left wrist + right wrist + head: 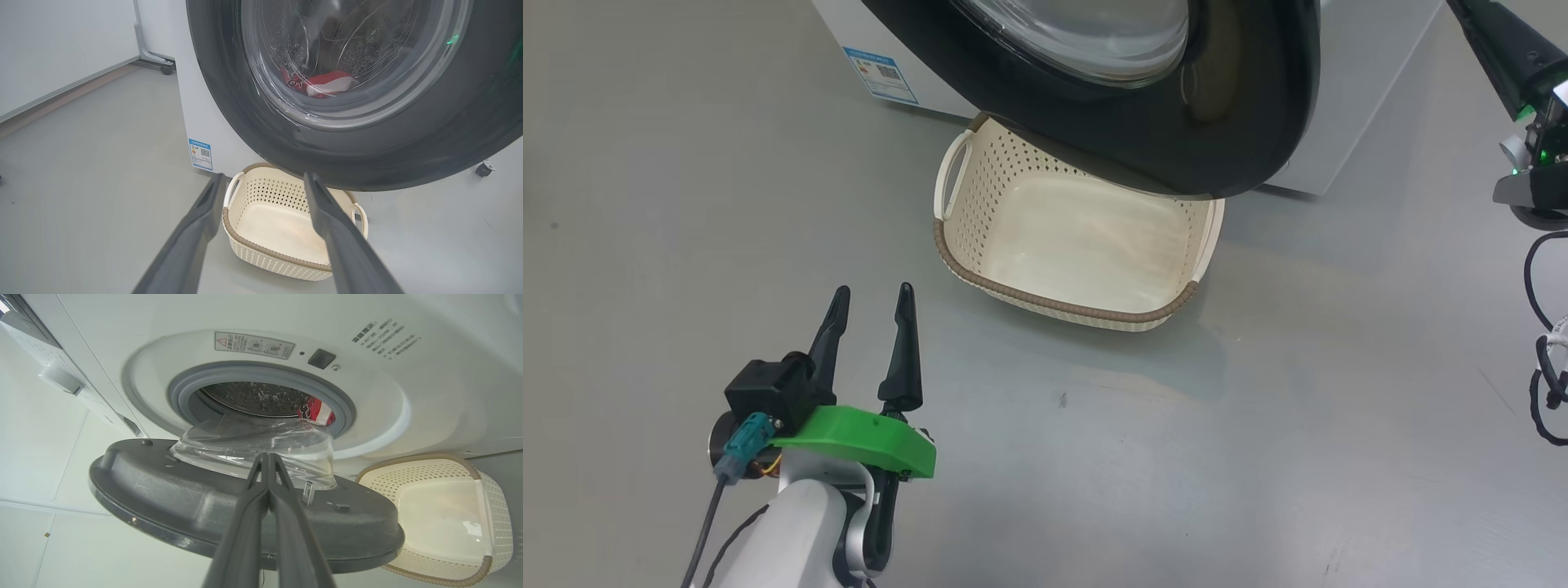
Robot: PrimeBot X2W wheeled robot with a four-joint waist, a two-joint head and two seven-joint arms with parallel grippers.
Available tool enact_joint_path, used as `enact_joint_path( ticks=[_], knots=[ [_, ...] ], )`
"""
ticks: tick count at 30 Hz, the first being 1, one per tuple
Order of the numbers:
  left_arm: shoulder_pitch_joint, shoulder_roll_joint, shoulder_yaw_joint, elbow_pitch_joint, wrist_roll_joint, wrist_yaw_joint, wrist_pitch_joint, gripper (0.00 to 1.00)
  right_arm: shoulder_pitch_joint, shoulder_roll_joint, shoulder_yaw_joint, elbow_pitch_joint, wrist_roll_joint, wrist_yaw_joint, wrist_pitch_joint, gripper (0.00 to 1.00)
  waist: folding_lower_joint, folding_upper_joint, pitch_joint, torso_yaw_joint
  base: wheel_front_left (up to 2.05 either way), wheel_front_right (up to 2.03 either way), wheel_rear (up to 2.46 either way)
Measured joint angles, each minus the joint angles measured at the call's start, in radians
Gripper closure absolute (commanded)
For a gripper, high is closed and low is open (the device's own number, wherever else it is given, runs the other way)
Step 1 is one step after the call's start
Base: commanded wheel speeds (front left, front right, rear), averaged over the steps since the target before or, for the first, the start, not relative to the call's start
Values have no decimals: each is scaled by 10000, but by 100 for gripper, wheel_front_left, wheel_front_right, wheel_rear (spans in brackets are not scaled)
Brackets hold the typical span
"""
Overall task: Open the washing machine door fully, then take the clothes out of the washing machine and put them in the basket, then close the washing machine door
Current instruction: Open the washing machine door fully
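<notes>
The washing machine door [196,498] stands partly open, its grey inner face and glass bowl [253,445] toward my right wrist view. My right gripper [265,455] is shut with nothing in it, and its tips sit at the foot of the glass bowl; whether they touch it I cannot tell. Red and white clothes [316,410] lie inside the washing machine's [367,396] grey-ringed drum mouth and show through the door glass [322,83]. The cream basket [1013,290] sits on the floor under the door's black rim [1241,122]. My left gripper [873,288] is open, low and to the basket's left.
My right arm [1523,73] reaches in from the upper right, with black cables [1543,359] hanging below it. A blue label [200,154] marks the machine's lower corner. Grey floor spreads around the basket [261,250]. A wheeled frame [165,67] stands beside the machine.
</notes>
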Motion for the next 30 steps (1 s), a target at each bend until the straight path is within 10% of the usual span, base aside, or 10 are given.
enact_joint_path(
  ticks=[30],
  knots=[
    [-65,-2,-36,-12,0,0,0,0,-1582,539,483,2443,1151,-6,1624,100,0,0,330,184,0,0,0]
  ],
)
